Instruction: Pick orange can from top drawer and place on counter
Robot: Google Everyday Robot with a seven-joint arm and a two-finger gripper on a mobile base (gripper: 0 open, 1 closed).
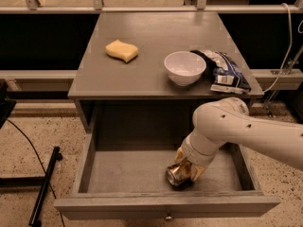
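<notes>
The top drawer is pulled open, with its round knob on the front panel. The orange can lies on its side on the drawer floor, right of centre and near the front, with its silver end facing forward. My gripper reaches down into the drawer from the right on a white arm. Its yellowish fingers are on both sides of the can, still closing on it. The can rests low in the drawer. The counter is the grey top above.
On the counter are a yellow sponge at the left, a white bowl at the centre right and a dark snack bag at the right edge. A black stand leg lies on the floor at the left.
</notes>
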